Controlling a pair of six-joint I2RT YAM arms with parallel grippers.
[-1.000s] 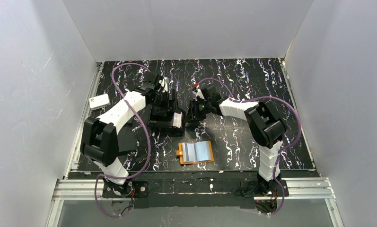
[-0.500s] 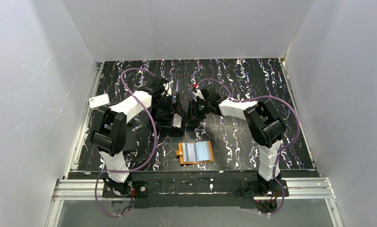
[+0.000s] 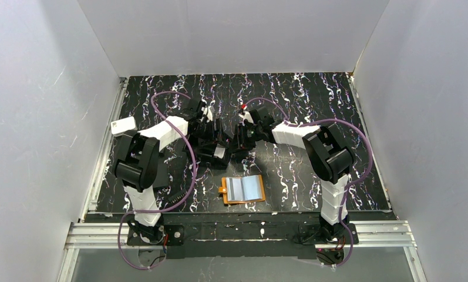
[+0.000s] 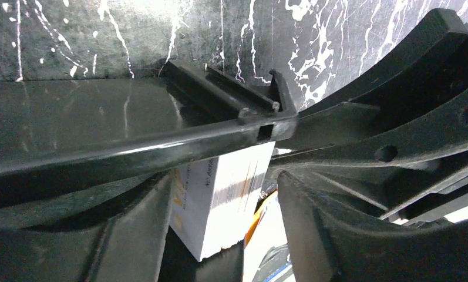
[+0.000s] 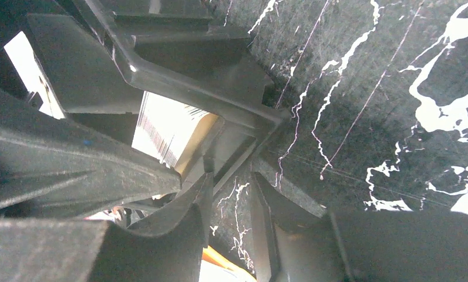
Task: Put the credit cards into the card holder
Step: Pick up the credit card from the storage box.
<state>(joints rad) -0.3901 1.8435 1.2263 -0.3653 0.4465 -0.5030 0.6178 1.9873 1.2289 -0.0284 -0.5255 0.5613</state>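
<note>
We judge ourselves at pick-up: the credit cards [image 4: 219, 205] stand stacked inside the black tray [image 4: 161, 141], our left pincer [image 4: 224, 176] spread astride them, our right pincer [image 5: 231, 185] at the tray's corner, grip unclear; next we pinch them and carry them to the card holder [image 3: 243, 189] lying open on the tray's near side.

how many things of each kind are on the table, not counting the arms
card holder: 1
stack of credit cards: 1
black tray: 1
white box: 1
flat black thing: 1
small ridged black thing: 1
total: 6
</note>
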